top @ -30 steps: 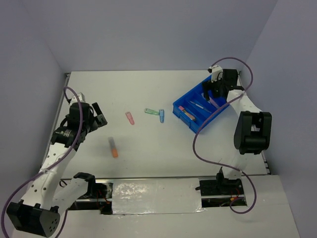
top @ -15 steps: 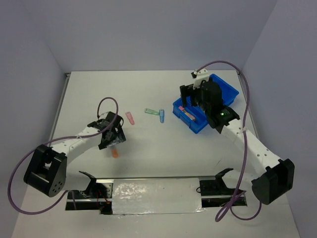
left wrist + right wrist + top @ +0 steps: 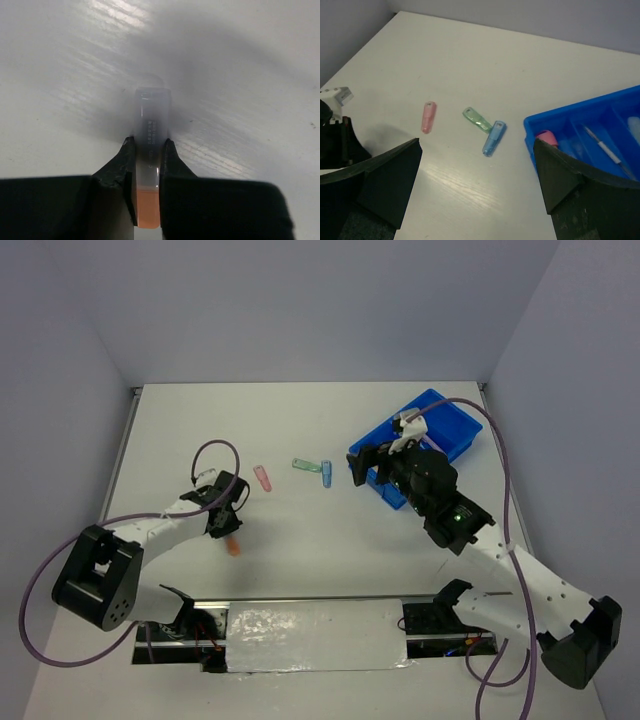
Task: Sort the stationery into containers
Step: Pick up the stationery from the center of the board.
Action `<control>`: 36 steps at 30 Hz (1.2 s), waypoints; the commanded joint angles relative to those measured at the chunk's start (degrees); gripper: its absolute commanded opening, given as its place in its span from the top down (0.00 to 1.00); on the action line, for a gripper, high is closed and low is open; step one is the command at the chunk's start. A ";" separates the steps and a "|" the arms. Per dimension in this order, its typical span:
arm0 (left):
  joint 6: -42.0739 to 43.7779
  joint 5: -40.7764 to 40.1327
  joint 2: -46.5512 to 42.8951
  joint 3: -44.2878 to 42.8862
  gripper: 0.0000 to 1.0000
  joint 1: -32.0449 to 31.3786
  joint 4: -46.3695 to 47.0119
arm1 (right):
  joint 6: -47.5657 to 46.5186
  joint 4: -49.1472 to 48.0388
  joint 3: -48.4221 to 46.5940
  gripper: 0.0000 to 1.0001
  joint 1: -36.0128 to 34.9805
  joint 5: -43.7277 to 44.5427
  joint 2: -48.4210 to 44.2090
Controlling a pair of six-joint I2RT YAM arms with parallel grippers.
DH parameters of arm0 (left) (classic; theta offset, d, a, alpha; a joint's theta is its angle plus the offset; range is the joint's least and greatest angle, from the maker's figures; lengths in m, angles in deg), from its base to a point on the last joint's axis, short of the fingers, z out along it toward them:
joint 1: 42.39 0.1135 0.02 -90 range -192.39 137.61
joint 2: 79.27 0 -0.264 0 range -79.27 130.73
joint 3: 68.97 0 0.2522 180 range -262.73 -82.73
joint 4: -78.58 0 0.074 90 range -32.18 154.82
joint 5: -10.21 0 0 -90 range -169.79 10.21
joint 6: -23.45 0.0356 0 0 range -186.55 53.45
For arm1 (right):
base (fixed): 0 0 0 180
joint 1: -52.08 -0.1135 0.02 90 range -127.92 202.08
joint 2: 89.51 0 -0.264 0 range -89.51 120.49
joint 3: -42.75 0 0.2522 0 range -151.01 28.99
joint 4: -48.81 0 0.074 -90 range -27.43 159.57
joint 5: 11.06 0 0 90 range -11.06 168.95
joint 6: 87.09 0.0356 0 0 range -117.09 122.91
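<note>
The work surface is a white table [image 3: 330, 430] enclosed by plain pale walls on three sides. The orange marker [image 3: 151, 120] lies on the table in the left half, well apart from the blue tray [image 3: 455, 425]. Its long axis runs roughly near to far. In the top view its orange end [image 3: 232, 548] points toward the near edge, and in the left wrist view its clear cap points away from the fingers. The left gripper [image 3: 148, 145] is closed on this marker, with one finger pressed against each side of the barrel. The left arm reaches low from its base at the near left corner, with the forearm running rightward and the gripper [image 3: 226, 525] angled down onto the table. The pink marker [image 3: 262, 477], green marker [image 3: 304, 465] and light blue marker [image 3: 326, 472] lie loose near the table centre. The pink one lies near to far, and the green and light blue ones meet at one end in a V. The tray sits at the far right, set diagonally. The right wrist view shows a pink item [image 3: 546, 137] and a slim grey pen [image 3: 602, 146] in its compartments. The right arm extends from the near right, and the right gripper [image 3: 372, 468] hangs above the tray's left corner with its jaws spread wide and nothing between them.
</note>
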 commanded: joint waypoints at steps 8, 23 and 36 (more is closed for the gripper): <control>0.25 3.51 -8.04 -2.85 1.00 -4.03 -1.31 | 15.99 -22.49 7.64 0.00 0.33 -27.28 16.14; -3.62 4.02 -23.26 -13.06 1.00 -13.98 3.77 | 25.41 -31.00 3.42 0.20 -18.13 -15.91 25.99; -2.39 1.39 -23.26 -13.41 1.00 -14.16 2.45 | 26.11 -32.34 -1.60 0.34 -21.13 -14.27 31.98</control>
